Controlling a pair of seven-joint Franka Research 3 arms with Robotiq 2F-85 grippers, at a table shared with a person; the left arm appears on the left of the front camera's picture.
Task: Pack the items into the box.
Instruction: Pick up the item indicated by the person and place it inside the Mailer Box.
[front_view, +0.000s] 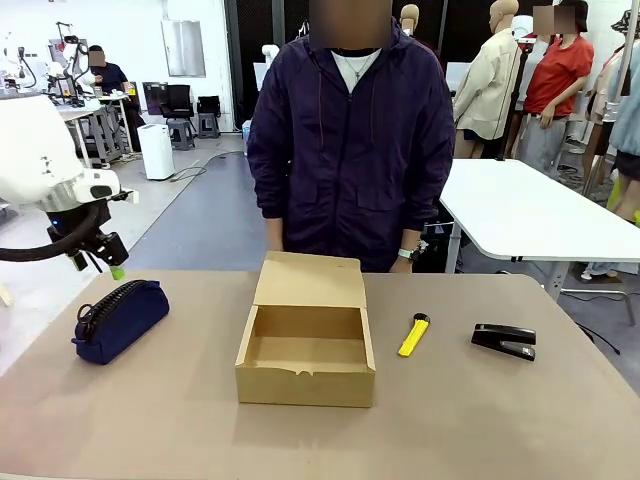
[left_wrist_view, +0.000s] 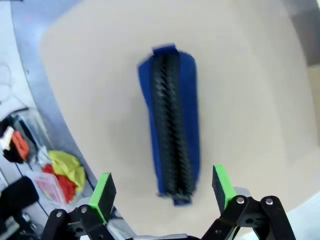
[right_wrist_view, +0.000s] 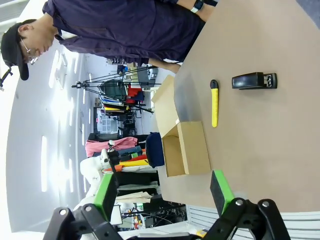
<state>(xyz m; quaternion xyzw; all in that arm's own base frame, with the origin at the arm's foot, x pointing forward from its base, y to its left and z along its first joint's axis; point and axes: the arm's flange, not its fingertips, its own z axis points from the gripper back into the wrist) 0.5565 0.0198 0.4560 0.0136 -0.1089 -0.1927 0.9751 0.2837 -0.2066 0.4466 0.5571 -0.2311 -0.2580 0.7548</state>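
Left gripper (left_wrist_view: 162, 189) hangs spread wide over the navy pouch (left_wrist_view: 172, 125), lying at the desk's (front_view: 480, 420) left end, well apart from the open box (front_view: 305, 385). I'd centre on its middle, straddle the zipper (left_wrist_view: 172, 150), drop straight, then squeeze.

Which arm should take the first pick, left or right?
Left, most likely. The left gripper is open and hangs over the blue zip pouch, which lines up between its jaws. The right gripper, also open, is well away from the yellow utility knife and the stapler.
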